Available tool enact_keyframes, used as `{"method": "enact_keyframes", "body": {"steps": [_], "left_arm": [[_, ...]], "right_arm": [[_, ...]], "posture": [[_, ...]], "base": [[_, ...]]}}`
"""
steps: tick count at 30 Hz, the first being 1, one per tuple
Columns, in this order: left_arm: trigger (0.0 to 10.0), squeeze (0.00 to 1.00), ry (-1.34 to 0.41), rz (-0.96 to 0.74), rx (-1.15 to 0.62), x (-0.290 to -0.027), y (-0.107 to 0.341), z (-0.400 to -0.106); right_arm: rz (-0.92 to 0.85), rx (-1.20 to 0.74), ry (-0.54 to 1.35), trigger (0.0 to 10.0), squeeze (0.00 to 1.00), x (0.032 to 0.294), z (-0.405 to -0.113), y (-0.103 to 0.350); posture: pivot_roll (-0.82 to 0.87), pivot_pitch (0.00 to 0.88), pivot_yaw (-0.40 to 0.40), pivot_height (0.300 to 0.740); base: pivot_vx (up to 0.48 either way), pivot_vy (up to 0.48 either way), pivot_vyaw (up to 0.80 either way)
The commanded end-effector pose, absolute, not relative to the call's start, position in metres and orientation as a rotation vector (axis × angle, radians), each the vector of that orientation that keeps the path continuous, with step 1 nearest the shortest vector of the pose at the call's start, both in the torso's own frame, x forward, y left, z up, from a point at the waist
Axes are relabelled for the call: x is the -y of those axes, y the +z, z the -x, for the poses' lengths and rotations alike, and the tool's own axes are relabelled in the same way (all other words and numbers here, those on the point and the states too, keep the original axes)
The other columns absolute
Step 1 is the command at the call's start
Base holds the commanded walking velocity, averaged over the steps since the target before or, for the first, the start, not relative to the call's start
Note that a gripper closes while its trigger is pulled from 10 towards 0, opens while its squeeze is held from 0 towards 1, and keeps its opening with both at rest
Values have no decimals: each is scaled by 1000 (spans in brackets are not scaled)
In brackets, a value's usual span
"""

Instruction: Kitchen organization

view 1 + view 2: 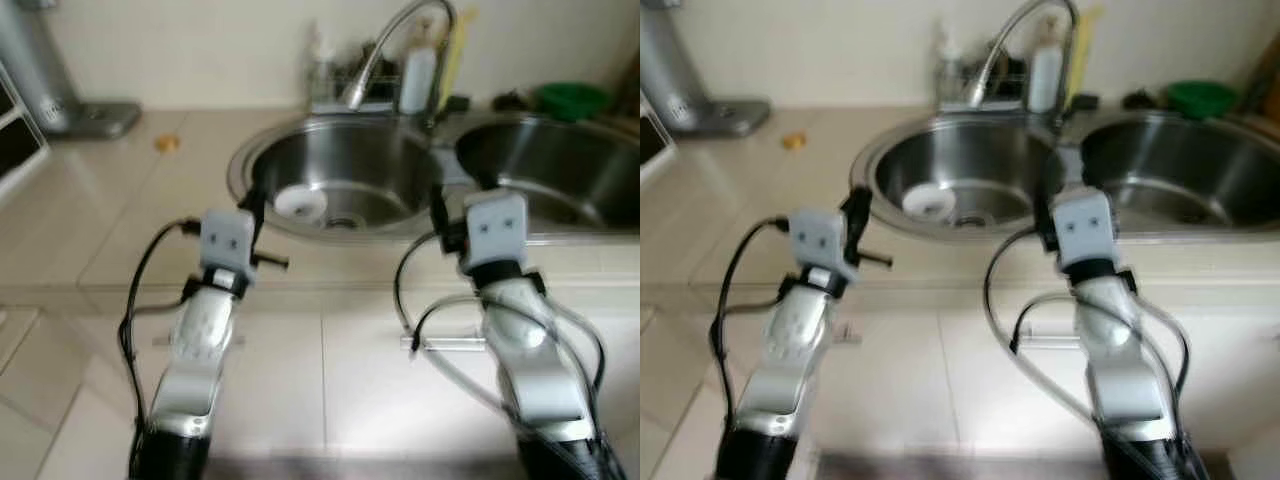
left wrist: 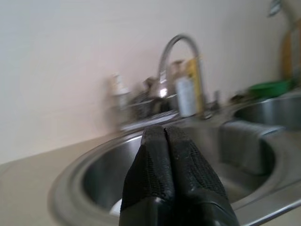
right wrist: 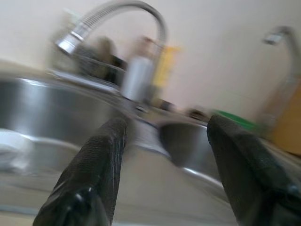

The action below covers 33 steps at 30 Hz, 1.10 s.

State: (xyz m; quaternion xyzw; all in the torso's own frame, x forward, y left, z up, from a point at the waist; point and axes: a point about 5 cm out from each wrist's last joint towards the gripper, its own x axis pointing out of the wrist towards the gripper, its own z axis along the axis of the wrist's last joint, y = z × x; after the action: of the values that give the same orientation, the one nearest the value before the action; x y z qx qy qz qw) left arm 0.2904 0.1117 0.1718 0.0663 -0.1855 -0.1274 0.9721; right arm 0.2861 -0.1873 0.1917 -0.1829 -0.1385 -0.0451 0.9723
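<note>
Nearest the camera, both silver arms reach over a beige worktop (image 1: 120, 220). Left gripper (image 2: 165, 134) fingers are pressed together; right gripper (image 3: 164, 136) fingers stand apart. Beyond lies a double steel sink (image 1: 400, 160), with a white round object (image 1: 300, 203) in its left basin. Farther back are a faucet (image 1: 385, 45), blurred bottles (image 1: 418, 70) and a green bowl (image 1: 570, 98). No writing is legible.

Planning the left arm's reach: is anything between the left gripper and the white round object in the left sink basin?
Only the steel sink rim. The left gripper, shut, hangs above and in front of that rim; the white round object lies just beyond it in the basin.
</note>
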Motion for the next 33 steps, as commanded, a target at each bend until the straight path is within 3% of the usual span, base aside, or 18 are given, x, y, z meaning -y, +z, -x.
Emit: {"method": "enact_keyframes", "body": {"steps": [1,33], "left_arm": [[10000,0,-241,-147,396,-117,176,-291],[10000,0,-264,-175,400,-114,172,-289]], "right_arm": [[374,300,-93,10000,0,184,-285,197],[458,258,-135,10000,0,190,-260,187]], "posture": [[39,0,12,740],[8,0,20,740]], "base": [[0,0,-800],[0,0,-795]]}}
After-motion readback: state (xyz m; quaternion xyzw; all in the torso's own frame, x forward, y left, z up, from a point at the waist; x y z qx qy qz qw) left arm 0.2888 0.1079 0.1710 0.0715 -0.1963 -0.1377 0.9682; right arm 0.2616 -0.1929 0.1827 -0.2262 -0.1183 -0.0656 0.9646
